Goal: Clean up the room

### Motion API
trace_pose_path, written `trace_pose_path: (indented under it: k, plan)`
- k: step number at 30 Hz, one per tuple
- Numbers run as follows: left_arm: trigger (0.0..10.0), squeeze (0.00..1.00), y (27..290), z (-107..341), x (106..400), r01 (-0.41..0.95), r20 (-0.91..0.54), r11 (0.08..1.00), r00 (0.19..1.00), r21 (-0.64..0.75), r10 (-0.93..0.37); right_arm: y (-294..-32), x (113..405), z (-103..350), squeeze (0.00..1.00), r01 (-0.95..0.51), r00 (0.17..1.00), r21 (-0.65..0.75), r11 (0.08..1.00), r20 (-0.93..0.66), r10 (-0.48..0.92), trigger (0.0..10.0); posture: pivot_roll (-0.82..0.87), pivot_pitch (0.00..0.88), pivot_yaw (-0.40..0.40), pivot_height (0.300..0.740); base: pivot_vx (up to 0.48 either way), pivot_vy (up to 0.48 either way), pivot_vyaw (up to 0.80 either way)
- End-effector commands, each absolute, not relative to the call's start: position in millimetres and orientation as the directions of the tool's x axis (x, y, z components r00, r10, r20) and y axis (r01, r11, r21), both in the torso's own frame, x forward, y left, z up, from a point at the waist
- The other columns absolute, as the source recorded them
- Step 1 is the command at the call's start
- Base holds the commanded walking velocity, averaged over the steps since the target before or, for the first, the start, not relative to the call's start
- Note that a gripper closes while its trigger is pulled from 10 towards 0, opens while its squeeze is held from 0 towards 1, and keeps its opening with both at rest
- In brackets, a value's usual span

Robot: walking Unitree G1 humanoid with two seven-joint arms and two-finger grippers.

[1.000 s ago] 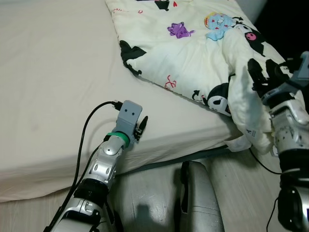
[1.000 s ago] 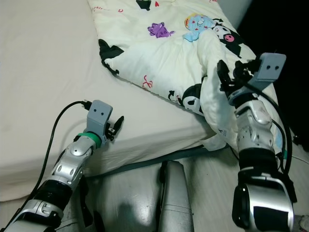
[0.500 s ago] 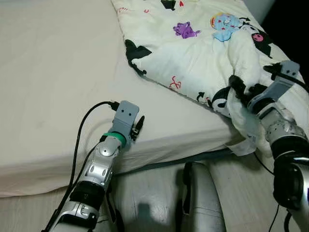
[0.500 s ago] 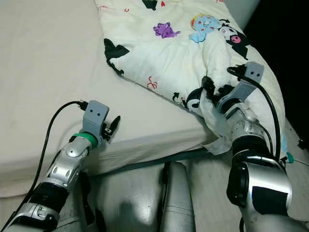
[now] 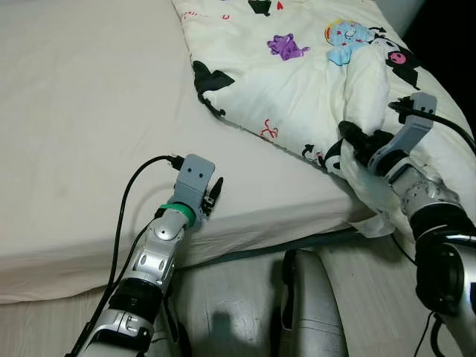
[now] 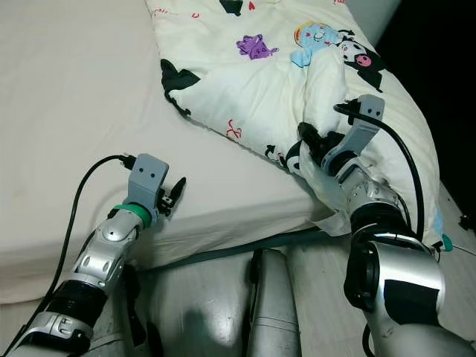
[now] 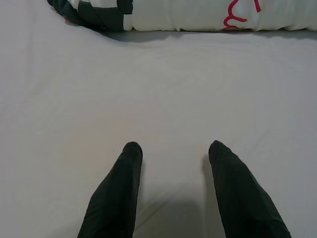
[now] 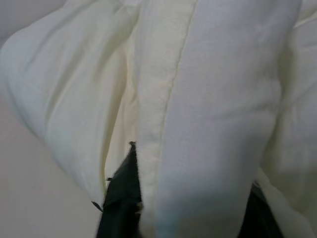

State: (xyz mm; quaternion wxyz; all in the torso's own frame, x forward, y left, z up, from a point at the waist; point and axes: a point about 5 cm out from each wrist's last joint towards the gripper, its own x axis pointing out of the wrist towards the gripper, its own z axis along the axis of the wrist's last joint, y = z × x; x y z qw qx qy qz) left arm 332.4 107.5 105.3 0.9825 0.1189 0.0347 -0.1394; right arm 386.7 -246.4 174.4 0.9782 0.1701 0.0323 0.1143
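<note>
The puffy cream quilted blanket point(image 5: 297, 67) printed with cartoon characters fills the upper right of my head view, lying rumpled on the smooth beige bed sheet point(image 5: 82, 126), its lower corner drooping over the mattress edge. At right centre my right gripper point(image 5: 351, 140) reaches in from the right, fingers point(image 8: 121, 191) pinching a thick fold of the blanket. At lower left my left gripper point(image 7: 173, 151) rests on bare sheet, fingers spread, holding nothing.
</note>
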Motion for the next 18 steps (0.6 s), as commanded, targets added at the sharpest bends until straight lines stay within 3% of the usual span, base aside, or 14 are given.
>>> trace_pose_path:
  k: [1,5,9,11,12,13,14,15,16,17,18]
  plan:
    - [10.0,0.00,108,99,330,0.284,-0.129,0.935,0.957,0.214,-0.261,-244,385,167,0.00,-0.218,0.965,0.353,0.910,-0.059,0.254,0.0,-0.04,0.149,0.044,0.496,0.000,0.000,0.00]
    - [10.0,0.00,107,100,331,0.286,-0.128,0.935,0.956,0.212,-0.263,-242,385,167,0.00,-0.249,0.958,0.335,0.909,-0.055,0.283,0.0,-0.05,0.149,0.039,0.496,0.000,0.000,0.00]
    - [10.0,0.00,105,101,333,0.285,-0.125,0.936,0.957,0.208,-0.263,-225,386,174,0.00,-0.412,0.903,0.230,0.882,-0.028,0.429,0.0,-0.05,0.147,0.037,0.496,0.000,0.000,0.00]
    - [10.0,0.00,105,101,332,0.286,-0.125,0.936,0.956,0.205,-0.265,-201,384,179,0.00,-0.604,0.790,0.178,0.777,0.001,0.613,0.0,-0.06,0.150,0.037,0.496,0.000,0.000,0.00]
    - [10.0,0.00,105,101,332,0.286,-0.125,0.936,0.956,0.205,-0.265,-201,384,179,0.00,-0.604,0.790,0.178,0.777,0.001,0.613,0.0,-0.06,0.150,0.037,0.496,0.000,0.000,0.00]
    - [10.0,0.00,104,100,332,0.287,-0.125,0.936,0.956,0.204,-0.266,-188,378,177,0.00,-0.705,0.700,0.163,0.690,0.003,0.715,0.0,-0.06,0.150,0.037,0.496,0.000,0.000,0.00]
    - [10.0,0.00,104,100,332,0.287,-0.125,0.936,0.956,0.204,-0.266,-188,378,177,0.00,-0.705,0.700,0.163,0.690,0.003,0.715,0.0,-0.06,0.150,0.037,0.496,0.000,0.000,0.00]
    - [10.0,0.00,103,101,332,0.289,-0.124,0.936,0.955,0.202,-0.268,-175,371,174,0.00,-0.783,0.609,0.158,0.602,-0.006,0.793,2.4,-0.06,0.151,0.035,0.496,0.000,0.000,0.00]
    - [10.0,0.00,103,101,332,0.289,-0.124,0.936,0.955,0.202,-0.268,-175,371,174,0.00,-0.783,0.609,0.158,0.602,-0.006,0.793,2.4,-0.06,0.151,0.035,0.496,0.000,0.000,0.00]
    - [10.0,0.00,101,102,333,0.291,-0.120,0.936,0.955,0.199,-0.271,-163,361,167,0.00,-0.848,0.509,0.158,0.506,-0.027,0.860,10.0,-0.07,0.152,0.033,0.496,0.000,0.000,0.00]
    - [10.0,0.00,100,105,334,0.290,-0.111,0.937,0.956,0.195,-0.273,-150,344,156,0.00,-0.905,0.389,0.155,0.395,-0.074,0.918,10.0,-0.06,0.155,0.031,0.496,0.000,0.000,0.00]
